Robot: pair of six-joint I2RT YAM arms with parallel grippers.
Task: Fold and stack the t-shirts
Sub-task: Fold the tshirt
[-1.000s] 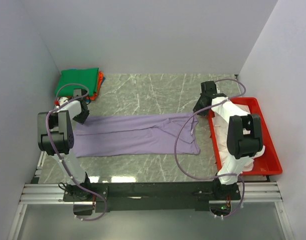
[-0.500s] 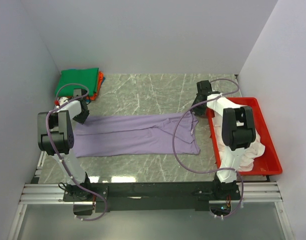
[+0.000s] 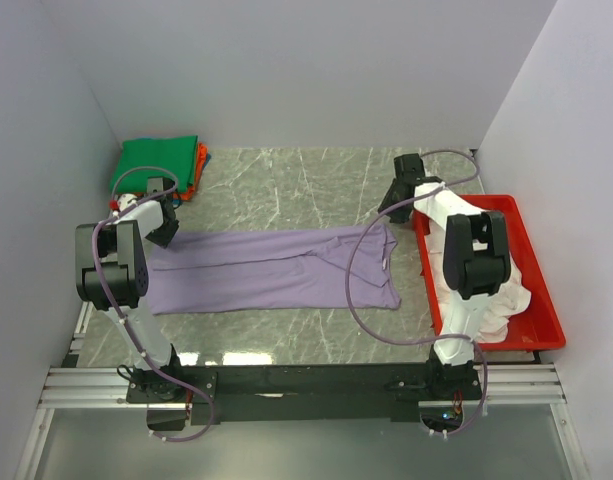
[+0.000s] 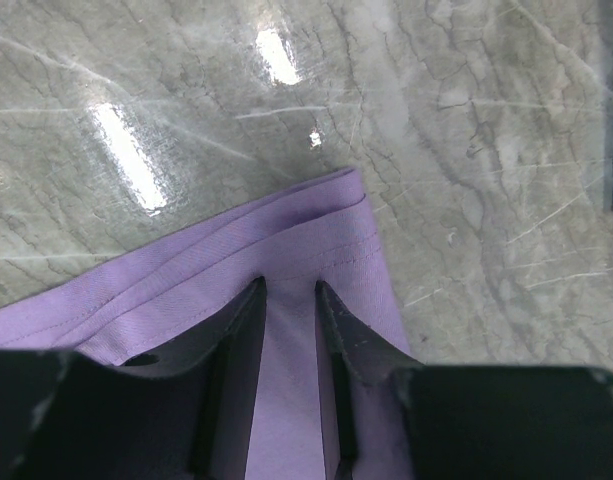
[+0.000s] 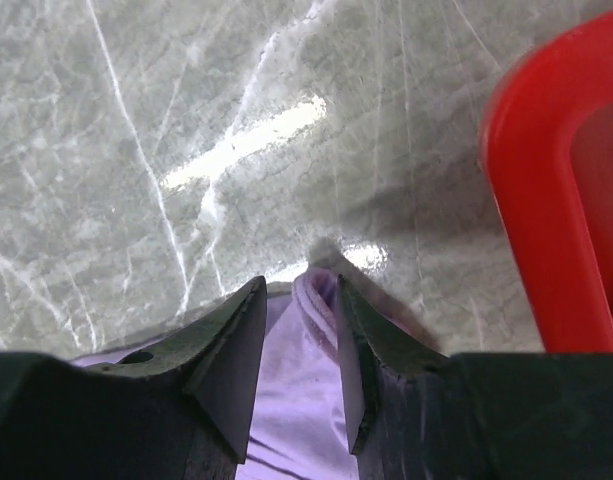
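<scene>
A lavender t-shirt [image 3: 276,268] lies spread lengthwise across the table. My left gripper [image 3: 159,232] rests low over its left end. In the left wrist view that gripper [image 4: 289,285] has its jaws a little apart, and the cloth [image 4: 316,230] lies flat between and beyond them. My right gripper [image 3: 394,210] is at the shirt's far right corner. In the right wrist view it [image 5: 299,282] stands open, with a raised fold of lavender cloth [image 5: 318,305] loose beside the right finger. A folded green shirt [image 3: 156,160] tops a stack at the back left, orange-red cloth [image 3: 199,165] showing beneath it.
A red tray [image 3: 552,335] stands along the right side and holds crumpled pale cloth [image 3: 506,298]. Its rim [image 5: 531,200] is close to the right of my right gripper. White walls close in the left, back and right.
The right gripper has widened its jaws and shifted toward the back of the table. The right arm still reaches over the tray. The left arm and the shirt are unmoved.
</scene>
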